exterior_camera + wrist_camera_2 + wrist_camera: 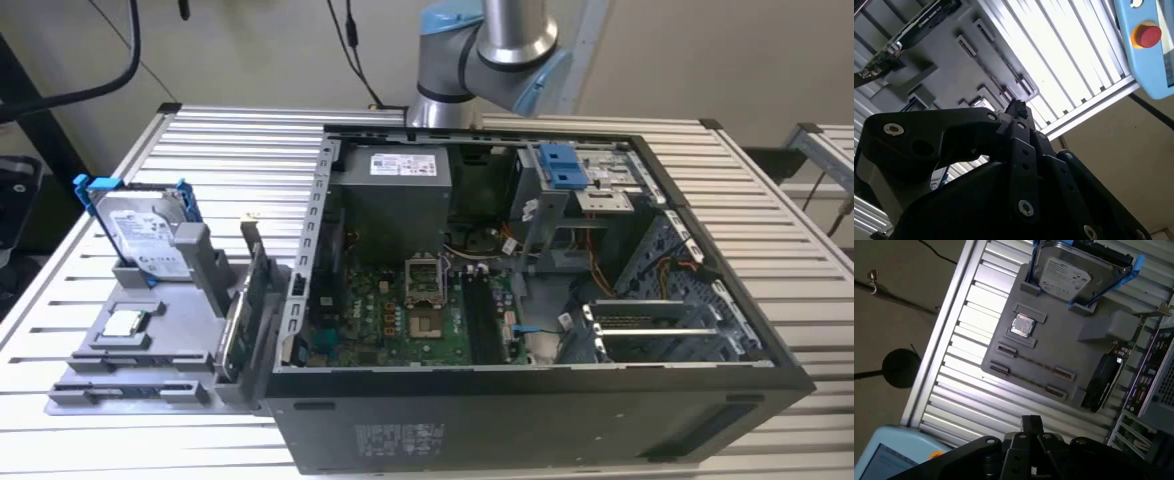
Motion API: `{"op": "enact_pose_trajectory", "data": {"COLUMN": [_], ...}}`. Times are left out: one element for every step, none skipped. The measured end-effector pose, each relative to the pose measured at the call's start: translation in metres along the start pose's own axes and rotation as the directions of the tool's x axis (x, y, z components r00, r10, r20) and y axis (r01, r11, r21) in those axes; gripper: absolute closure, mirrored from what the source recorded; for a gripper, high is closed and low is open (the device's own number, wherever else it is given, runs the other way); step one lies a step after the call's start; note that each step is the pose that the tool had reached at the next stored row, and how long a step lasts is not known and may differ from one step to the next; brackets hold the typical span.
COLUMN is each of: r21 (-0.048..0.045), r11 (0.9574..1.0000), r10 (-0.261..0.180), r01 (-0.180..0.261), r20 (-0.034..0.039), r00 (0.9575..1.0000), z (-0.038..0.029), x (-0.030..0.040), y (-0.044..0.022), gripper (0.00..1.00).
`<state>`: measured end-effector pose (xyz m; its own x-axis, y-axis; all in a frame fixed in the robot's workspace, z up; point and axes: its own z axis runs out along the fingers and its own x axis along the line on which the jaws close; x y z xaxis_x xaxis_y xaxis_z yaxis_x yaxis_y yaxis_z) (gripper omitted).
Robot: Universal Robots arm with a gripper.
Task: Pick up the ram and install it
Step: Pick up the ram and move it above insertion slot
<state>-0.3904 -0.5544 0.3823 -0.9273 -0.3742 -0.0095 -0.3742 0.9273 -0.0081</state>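
We see the ram [1034,362] resting on its thin edge in small clips on the grey holder [1069,340]. It lies along the holder's edge far from the hard drive [1064,270]. We think it stands that way so its top side is free to pinch. The tool [1031,422] hangs above the tabletop [979,305], near that edge of the holder and apart from the ram. Its tips look pressed together, narrow, with nothing between them. Nothing stands over the ram, so there is room from above. The big card [1104,380] stands at the holder's edge beside the computer case [534,420], whose top is open.
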Motion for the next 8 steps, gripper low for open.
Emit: {"op": "enact_pose_trajectory", "data": {"r21": [0.0005,0.0008,0.0011,0.0013,0.0013,0.0016,0.0018,0.0020], "r11": [0.9999,0.9996,0.9992,0.9986,0.9978,0.9970,0.9960,0.9948], "r10": [-0.013,-0.026,-0.039,-0.053,-0.066,-0.078,-0.090,-0.102], "r01": [0.013,0.026,0.039,0.053,0.066,0.078,0.090,0.102], "r20": [-0.0001,-0.0002,-0.0003,-0.0003,-0.0003,-0.0003,-0.0004,-0.0004], "r00": [0.9999,0.9996,0.9992,0.9986,0.9978,0.9970,0.9960,0.9948], "z": [0.0000,0.0000,0.0000,0.0000,0.0000,0.0000,0.0000,0.0000], "x": [0.0000,0.0000,0.0000,0.0000,0.0000,0.0000,0.0000,0.0000], "y": [0.0000,0.0000,0.0000,0.0000,0.0000,0.0000,0.0000,0.0000], "gripper": [0.89,0.89,0.89,0.89,0.89,0.89,0.89,0.89]}}
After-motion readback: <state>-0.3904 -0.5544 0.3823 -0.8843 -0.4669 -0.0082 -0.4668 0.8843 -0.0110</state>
